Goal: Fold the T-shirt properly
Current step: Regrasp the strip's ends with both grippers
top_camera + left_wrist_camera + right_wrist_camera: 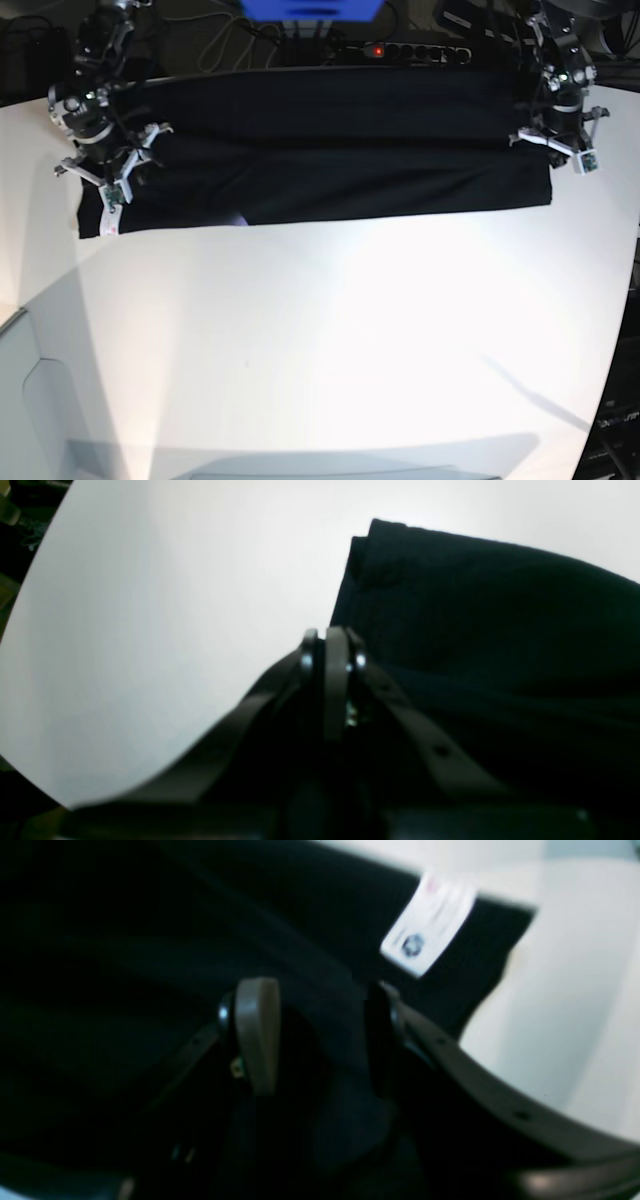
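- The T-shirt [320, 150] lies folded into a long band across the far side of the white desk [330, 340].
- My left hand [334, 652] is clenched at the band's end.
- My right hand [315, 1035] is released, jaws apart over the cloth near the white label [427, 922].

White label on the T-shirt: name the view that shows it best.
Right wrist view: the white label fills a clear patch on the black T-shirt, its blurred print visible. The base view shows only a tiny pale speck at the shirt's corner; the left wrist view shows none.
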Controlling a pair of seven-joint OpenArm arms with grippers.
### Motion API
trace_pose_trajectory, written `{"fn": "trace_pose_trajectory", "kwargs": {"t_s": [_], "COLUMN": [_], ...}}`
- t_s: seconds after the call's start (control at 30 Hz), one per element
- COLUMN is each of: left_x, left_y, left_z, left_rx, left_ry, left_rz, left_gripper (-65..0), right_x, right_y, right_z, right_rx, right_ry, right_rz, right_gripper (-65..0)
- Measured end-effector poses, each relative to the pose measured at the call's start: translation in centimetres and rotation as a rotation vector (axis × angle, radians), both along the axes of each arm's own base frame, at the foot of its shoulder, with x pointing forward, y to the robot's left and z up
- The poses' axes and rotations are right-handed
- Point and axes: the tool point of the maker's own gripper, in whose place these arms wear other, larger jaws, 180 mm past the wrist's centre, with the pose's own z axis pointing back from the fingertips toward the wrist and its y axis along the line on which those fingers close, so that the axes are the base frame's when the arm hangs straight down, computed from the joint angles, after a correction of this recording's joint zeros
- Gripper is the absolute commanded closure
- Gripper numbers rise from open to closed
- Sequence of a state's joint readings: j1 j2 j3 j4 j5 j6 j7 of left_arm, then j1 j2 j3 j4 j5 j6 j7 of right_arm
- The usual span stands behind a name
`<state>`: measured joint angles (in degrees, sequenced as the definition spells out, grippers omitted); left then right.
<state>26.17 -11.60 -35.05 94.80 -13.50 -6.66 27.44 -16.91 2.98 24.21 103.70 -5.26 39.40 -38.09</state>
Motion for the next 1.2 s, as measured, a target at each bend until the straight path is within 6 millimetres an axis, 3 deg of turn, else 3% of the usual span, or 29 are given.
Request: {"fn": "trace_pose_trajectory", "kwargs": {"t_s": [0.1, 0.3, 0.4, 0.6, 0.8, 1.03, 1.2], "left_x": [-0.3, -1.3, -1.4, -2.8, -4.6, -5.1, -4.3], "left_y": [-0.1, -0.2, -0.8, -1.5, -1.6, -1.2, -0.7], "left_z": [0.0, 0.2, 1.5, 1.0, -1.3, -2.6, -3.2], "left_rx": [0.000, 0.014, 0.029, 0.003, -0.124, -0.146, -0.160], "left_ry": [0.004, 0.022, -0.009, 0.015, 0.039, 0.041, 0.012], "left_rz": [-0.002, -0.011, -0.020, -0.021, 0.033, 0.064, 0.090], "left_gripper": [-4.4, -30.8, -38.8, -39.9, -40.2, -40.3, -40.0], "right_x": [-0.5, 0.2, 0.3, 0.8, 0.8, 1.3, 1.3], "right_y": [0.0, -0.2, -0.1, -0.1, 0.0, 1.3, 1.4], "right_z": [-1.7, -2.2, -2.2, -2.1, -2.1, -2.1, -2.2], "right_rx": [0.039, 0.058, 0.060, 0.062, 0.063, 0.069, 0.069], "right_ry": [0.029, 0.024, 0.022, 0.016, 0.016, 0.016, 0.016], "right_rz": [-0.008, -0.012, -0.011, -0.010, -0.009, 0.033, 0.037], "right_gripper": [-28.1, -28.1, -28.1, -28.1, -28.1, -28.1, -28.1]}}
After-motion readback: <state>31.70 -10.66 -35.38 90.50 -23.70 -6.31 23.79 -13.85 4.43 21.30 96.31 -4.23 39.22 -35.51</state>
